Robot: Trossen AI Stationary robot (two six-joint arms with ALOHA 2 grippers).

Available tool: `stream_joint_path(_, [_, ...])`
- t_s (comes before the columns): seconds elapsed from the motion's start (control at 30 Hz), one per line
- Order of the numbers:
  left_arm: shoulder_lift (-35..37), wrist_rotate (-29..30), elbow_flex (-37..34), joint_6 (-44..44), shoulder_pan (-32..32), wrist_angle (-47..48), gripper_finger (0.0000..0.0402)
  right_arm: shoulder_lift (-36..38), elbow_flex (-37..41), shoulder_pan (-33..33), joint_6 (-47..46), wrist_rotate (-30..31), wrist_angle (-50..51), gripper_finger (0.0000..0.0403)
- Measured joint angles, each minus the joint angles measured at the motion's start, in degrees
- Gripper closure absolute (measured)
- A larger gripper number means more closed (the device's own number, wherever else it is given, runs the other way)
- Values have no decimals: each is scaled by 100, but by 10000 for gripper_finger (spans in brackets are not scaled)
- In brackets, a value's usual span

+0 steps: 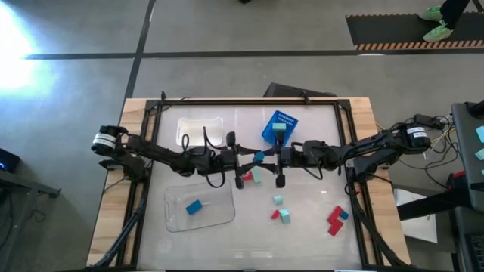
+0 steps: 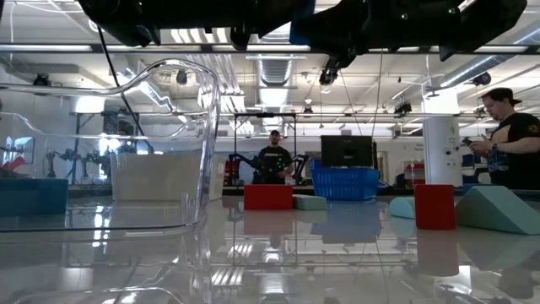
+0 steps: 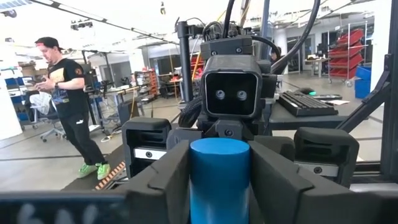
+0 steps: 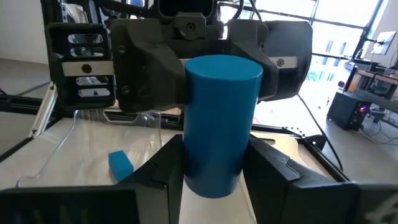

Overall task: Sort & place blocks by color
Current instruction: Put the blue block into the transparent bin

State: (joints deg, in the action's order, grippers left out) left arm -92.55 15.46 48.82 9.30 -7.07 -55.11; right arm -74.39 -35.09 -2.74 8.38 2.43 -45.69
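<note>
**Two claws sharing one blue cylinder**

We are clamping the blue cylinder point(image 4: 219, 124) between both claws above the table's middle: left claw point(image 1: 243, 160) and right claw point(image 1: 274, 159) meeting tip to tip. Other blocks point(image 1: 281, 215) are lying below, nearer us.

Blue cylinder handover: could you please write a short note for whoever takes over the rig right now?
Grippers: the left gripper and right gripper meet above mid-table, and both are shut on the blue cylinder.
Done: one blue block lies in the clear tray, and a mint block sits in the blue bin.
Left: finish the handover and place the cylinder. Red blocks, mint blocks and a small blue block lie loose on the table.
</note>
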Motion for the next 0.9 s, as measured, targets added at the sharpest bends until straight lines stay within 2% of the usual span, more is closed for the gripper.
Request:
stream_joint_path(0.07, [2, 3, 0, -2, 0, 10, 290, 0, 0, 2, 0, 0, 2, 284])
stream_joint_path(0.27, [7, 4, 0, -7, 0, 44, 290, 0, 0, 2, 2, 5, 16, 282])
stream_joint_path(0.57, [81, 133, 0, -9, -2, 391, 290, 64, -4, 4, -229, 13, 172, 150])
stream_joint_path(0.73, [683, 550, 56, -152, -44, 1854, 290, 535, -4, 105, -186, 112, 744, 105])
stream_joint_path(0.9, [1449, 581, 419, -1121, -103, 4586, 290, 1191, -7, 212, -193, 364, 1592, 92])
